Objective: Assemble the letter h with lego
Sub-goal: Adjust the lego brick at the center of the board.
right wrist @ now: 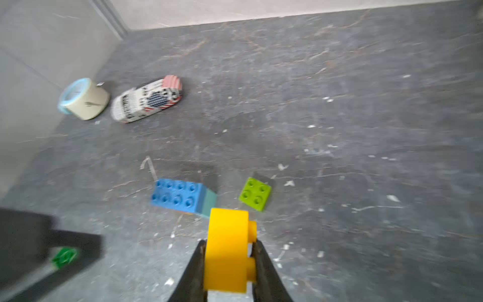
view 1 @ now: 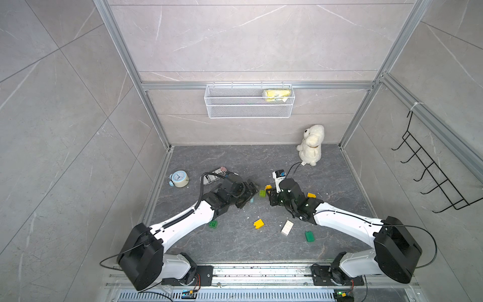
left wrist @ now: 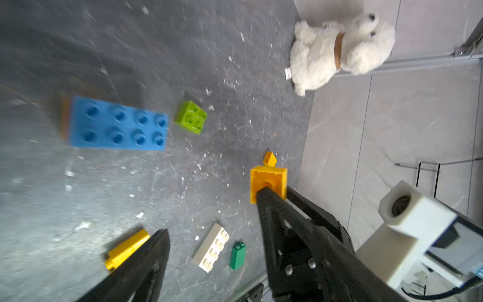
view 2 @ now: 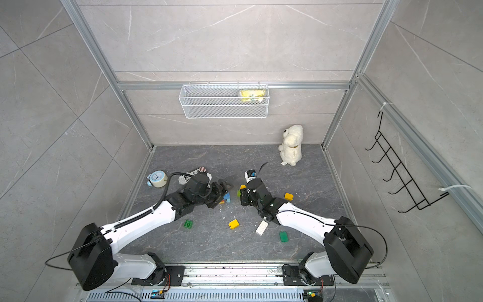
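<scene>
Yellow brick (right wrist: 226, 235) pinched in the right gripper (right wrist: 231, 251), not yet over the blue brick (right wrist: 177, 194).
Right jaws are shut on yellow, which pokes past their tips with its studs pointing sideways. It hangs above the floor off blue's short end, beyond the lime brick (right wrist: 255, 194) that lies just beside blue, and touches neither. The left gripper (view 2: 225, 187) hangs above blue with its jaws wide apart and empty; blue sits under and ahead of the tips, not between them. To seat yellow well, I'd judge the wrist must roll until the hollow side faces down, then line up over blue's studs and press straight. The left jaws could brace blue's long sides so it doesn't skid.
</scene>
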Robot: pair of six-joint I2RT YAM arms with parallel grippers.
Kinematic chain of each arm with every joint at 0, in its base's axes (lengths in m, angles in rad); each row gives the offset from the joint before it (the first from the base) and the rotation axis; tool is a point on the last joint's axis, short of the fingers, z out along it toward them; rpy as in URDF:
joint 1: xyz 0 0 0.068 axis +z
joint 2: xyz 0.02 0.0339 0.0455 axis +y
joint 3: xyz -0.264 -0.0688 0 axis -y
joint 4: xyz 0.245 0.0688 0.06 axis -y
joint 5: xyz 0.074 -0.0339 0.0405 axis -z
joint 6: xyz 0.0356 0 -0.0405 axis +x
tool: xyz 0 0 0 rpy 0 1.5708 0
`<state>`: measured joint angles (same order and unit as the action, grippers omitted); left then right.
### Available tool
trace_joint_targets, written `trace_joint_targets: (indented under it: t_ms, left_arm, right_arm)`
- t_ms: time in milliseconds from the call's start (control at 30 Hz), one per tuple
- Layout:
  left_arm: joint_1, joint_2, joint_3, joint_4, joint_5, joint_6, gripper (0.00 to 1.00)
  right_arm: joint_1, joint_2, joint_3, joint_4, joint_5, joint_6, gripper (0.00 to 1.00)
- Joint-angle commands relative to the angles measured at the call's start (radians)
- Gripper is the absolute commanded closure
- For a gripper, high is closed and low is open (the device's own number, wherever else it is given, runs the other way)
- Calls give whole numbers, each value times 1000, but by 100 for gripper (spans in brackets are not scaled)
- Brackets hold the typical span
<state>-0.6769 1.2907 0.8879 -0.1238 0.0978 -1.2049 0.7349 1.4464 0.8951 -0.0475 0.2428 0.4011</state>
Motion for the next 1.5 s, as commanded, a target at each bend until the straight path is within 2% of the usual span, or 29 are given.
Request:
trace_joint_targets:
  t_ms: [0, 167, 233, 400, 567, 933, 1067, 1167, 1467]
  left_arm:
    - [78, -88, -29, -162, -50, 184, 12]
    - [118, -169, -123, -167, -180, 358, 11]
    - [119, -185, -164, -139, -218, 392, 11]
    - [119, -200, -275, -15, -232, 447, 11]
    - [115, -206, -274, -31, -209, 436, 11]
    - [115, -256, -308, -9, -156, 408, 11]
    - [115, -257, -312, -3, -149, 400, 11]
    - [115, -254, -317, 7, -143, 392, 11]
    - [115, -243, -330, 32, -126, 374, 11]
  right_arm:
    - [4, 110, 121, -367, 265, -57, 95]
    - [2, 305, 305, -611, 399, -72, 96]
    - [-4, 380, 370, -679, 432, -81, 97]
    - [-23, 544, 522, -838, 466, -103, 96]
    - [-34, 652, 606, -923, 494, -123, 89]
    - [-20, 753, 696, -1002, 455, -89, 84]
    - [-1, 763, 693, -1002, 448, -76, 76]
    - [13, 773, 693, -1001, 446, -69, 74]
    - [37, 758, 676, -985, 444, -53, 61]
